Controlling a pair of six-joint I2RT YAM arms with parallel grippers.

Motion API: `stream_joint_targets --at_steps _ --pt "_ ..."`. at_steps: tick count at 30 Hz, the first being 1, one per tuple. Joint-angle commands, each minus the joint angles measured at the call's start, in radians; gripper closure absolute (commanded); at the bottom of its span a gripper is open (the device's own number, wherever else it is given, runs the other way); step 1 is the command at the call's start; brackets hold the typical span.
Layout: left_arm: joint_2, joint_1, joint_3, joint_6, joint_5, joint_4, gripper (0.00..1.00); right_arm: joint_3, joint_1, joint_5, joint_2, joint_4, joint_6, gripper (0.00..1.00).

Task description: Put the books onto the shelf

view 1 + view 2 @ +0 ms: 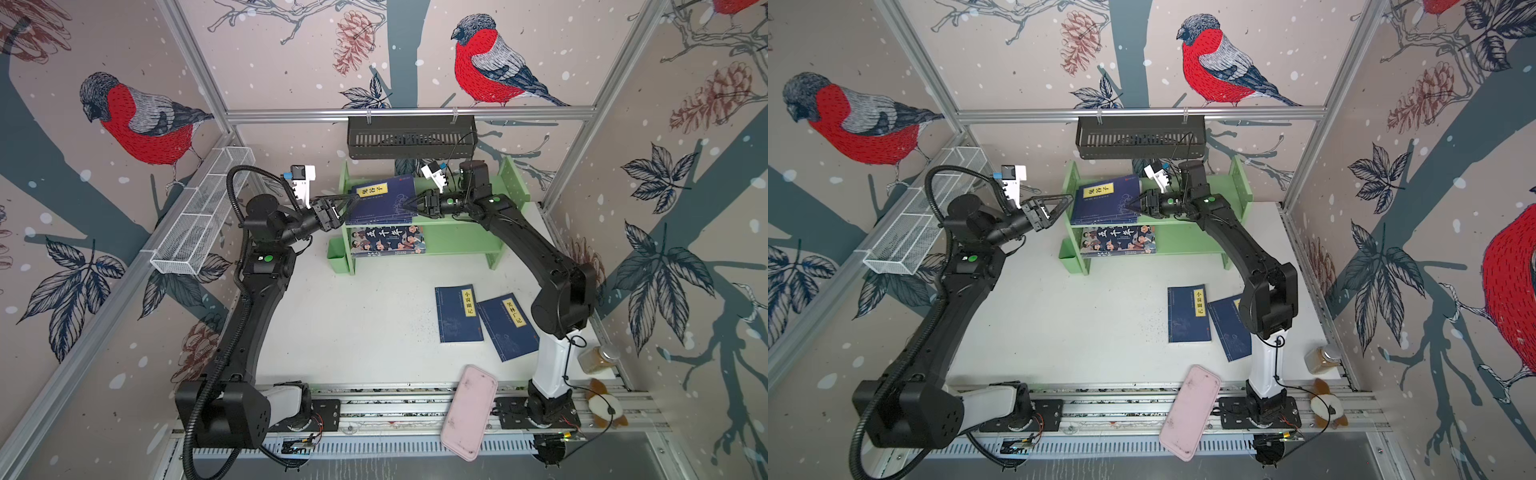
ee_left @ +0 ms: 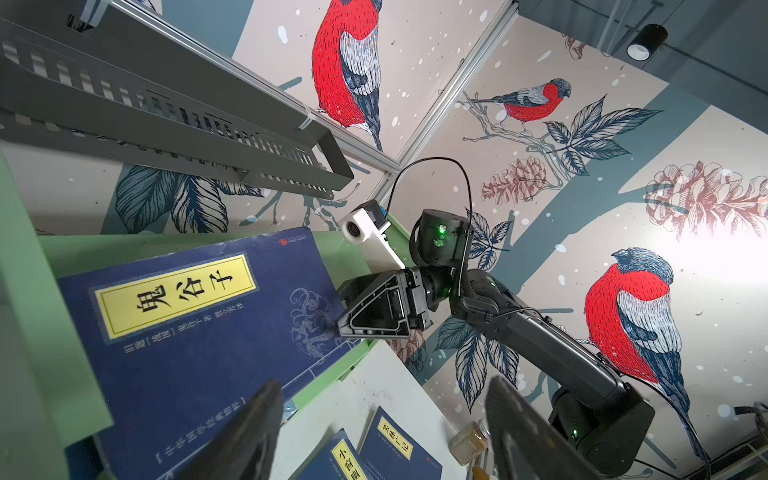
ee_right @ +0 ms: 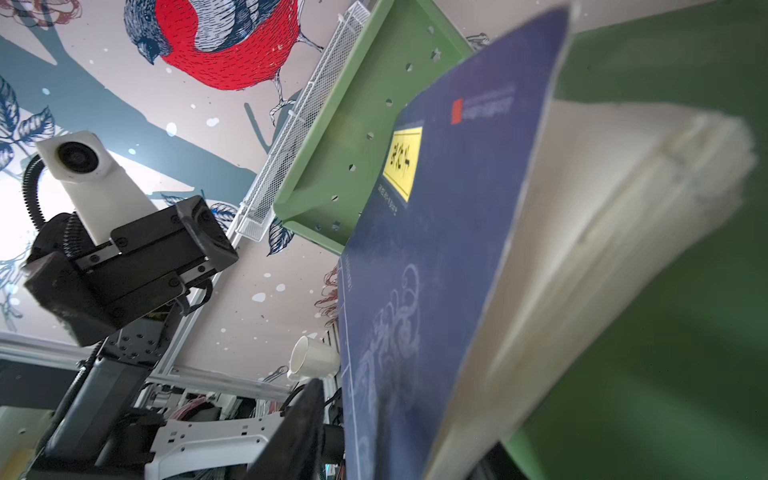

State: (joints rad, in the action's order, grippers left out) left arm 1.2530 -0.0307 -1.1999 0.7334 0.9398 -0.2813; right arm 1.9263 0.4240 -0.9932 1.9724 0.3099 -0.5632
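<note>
1. The left gripper (image 1: 347,204) has its jaws spread wide and holds nothing. It hangs just beside the left short edge of the top navy book (image 1: 382,199).
2. That book lies flat and slightly askew on the upper tier of the green shelf (image 1: 461,235). Its long axis runs across the shelf, from one gripper to the other. The cartoon-cover book (image 1: 388,240) lies flat on the lower tier beneath.
3. The right gripper (image 1: 409,203) has its tips at the book's right short edge. Whether it clamps the book or stands free cannot be told.
4. Further right and nearer the front, a third navy book (image 1: 459,313) and a fourth navy book (image 1: 509,326) lie flat on the white table (image 1: 353,324). They touch each other, well apart from the shelf, and the right arm looks nearer to them.
5. A black slotted basket (image 1: 411,137) hangs close above the shelf, so headroom looks tight. The right half of both tiers is bare.
</note>
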Motion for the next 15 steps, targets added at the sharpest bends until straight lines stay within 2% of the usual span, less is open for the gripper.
stream_joint_targets --at_steps 1,7,15 --pt "-0.003 0.001 0.003 -0.007 0.001 -0.052 0.23 0.011 0.002 0.094 -0.001 0.048 0.050 0.47" --pt "-0.012 0.000 0.003 -0.052 -0.011 -0.013 0.23 0.009 0.010 0.217 -0.022 0.098 0.085 0.40" --pt "-0.035 0.001 -0.046 -0.276 -0.117 0.198 0.23 0.011 0.016 0.382 -0.053 0.138 0.122 0.35"
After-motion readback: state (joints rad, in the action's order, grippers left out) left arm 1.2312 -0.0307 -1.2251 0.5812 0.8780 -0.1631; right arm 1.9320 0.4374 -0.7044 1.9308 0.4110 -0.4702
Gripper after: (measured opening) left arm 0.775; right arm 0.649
